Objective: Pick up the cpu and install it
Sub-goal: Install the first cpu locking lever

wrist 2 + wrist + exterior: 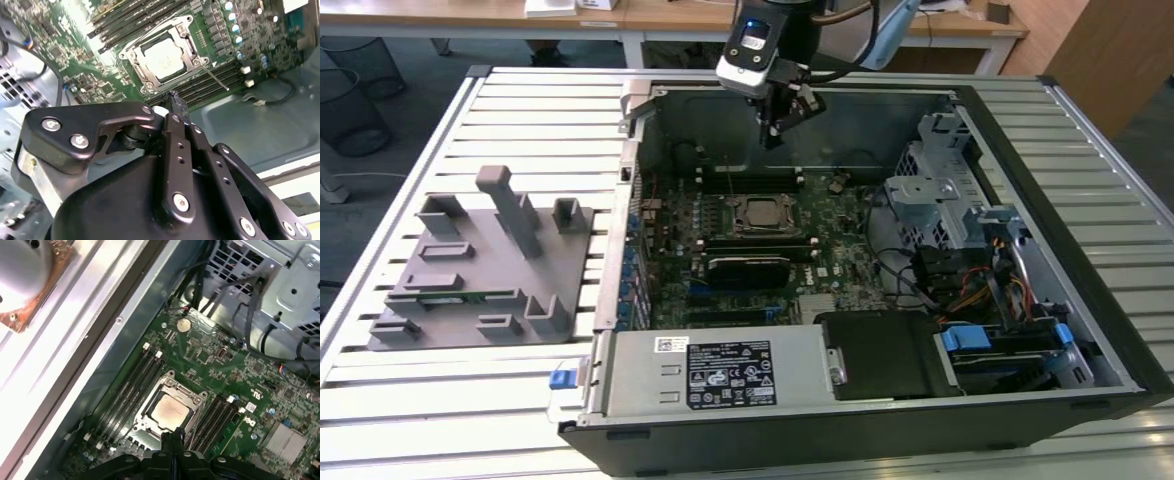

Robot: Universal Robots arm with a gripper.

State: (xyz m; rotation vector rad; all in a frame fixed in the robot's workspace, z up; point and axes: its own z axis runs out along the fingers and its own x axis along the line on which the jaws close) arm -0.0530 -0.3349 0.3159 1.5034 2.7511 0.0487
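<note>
The cpu (761, 213) is a small silver square lying flat inside the metal socket frame (762, 215) on the green motherboard of the open computer case. In both wrist views the cpu (165, 59) (170, 411) sits in the frame, with the frame's thin lever lying beside it. My gripper (778, 128) hangs above the board, toward the case's far wall and clear of the socket. Its black fingertips (175, 99) (172, 436) are pressed together with nothing between them.
A grey fixture (480, 260) holding a green memory stick (454, 296) stands on the slatted table at the exterior view's left. Inside the case are a black heatsink (747, 270), a power supply (720, 372), drive cages and cables (961, 270). The case walls (801, 95) surround the board.
</note>
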